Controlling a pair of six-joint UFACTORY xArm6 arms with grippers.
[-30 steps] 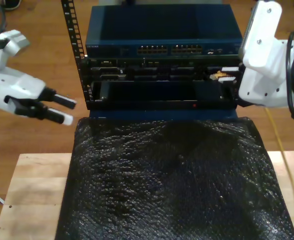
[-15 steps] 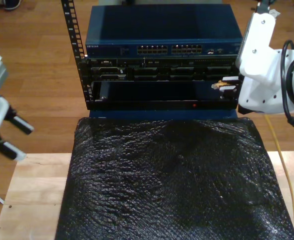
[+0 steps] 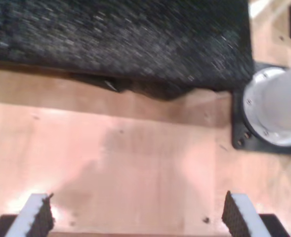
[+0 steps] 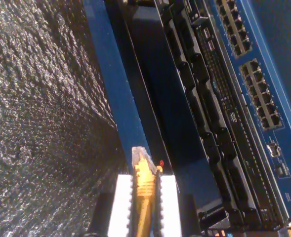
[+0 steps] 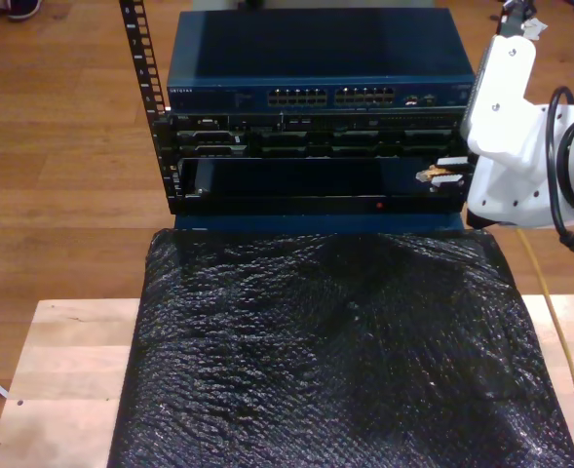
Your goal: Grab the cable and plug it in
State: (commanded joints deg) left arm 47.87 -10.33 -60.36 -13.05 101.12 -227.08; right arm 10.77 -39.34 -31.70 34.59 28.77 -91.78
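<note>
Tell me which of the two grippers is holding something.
My second gripper: its white fingers are clamped on the yellow cable, clear plug pointing at the rack. My first gripper hangs open over bare wood.

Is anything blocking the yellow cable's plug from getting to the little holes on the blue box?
Nothing visible blocks it. My second gripper holds the cable, plug pointing at the rack; open air lies between it and the blue switch's ports.

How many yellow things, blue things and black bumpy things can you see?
Yellow: 1, the thin yellow network cable with a clear plug, held in my second gripper, the tool.
Blue: 2, the flat blue metal network switch and the blue metal unit at the bottom of the rack.
Black bumpy: 1, the black textured plastic sheet.
Total: 4
</note>
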